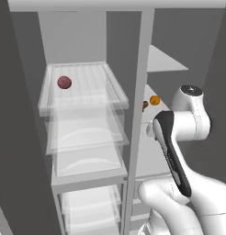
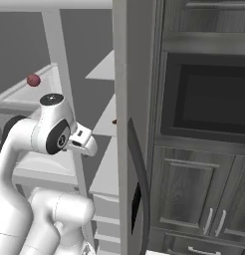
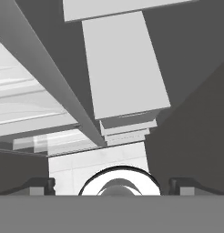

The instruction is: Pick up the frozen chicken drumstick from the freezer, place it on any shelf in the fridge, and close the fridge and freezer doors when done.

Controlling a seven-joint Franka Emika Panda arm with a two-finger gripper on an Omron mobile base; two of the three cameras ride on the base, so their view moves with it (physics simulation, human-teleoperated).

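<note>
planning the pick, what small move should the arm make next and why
Probably ease the open gripper forward into the freezer toward the drumstick, which lies on a grey shelf beside the orange thing. The fingers hold nothing and the hand view looks down the compartment rather than at the drumstick, so it likely needs re-aiming first.

The arm [image 1: 188, 183] is glossy white, built of fat rounded links. A long black strip runs along one link, and its joints carry dark round caps, one with a small pale mark. In the hand view two small dark finger tips [image 3: 41, 185] flank a black-rimmed white ring.
</note>
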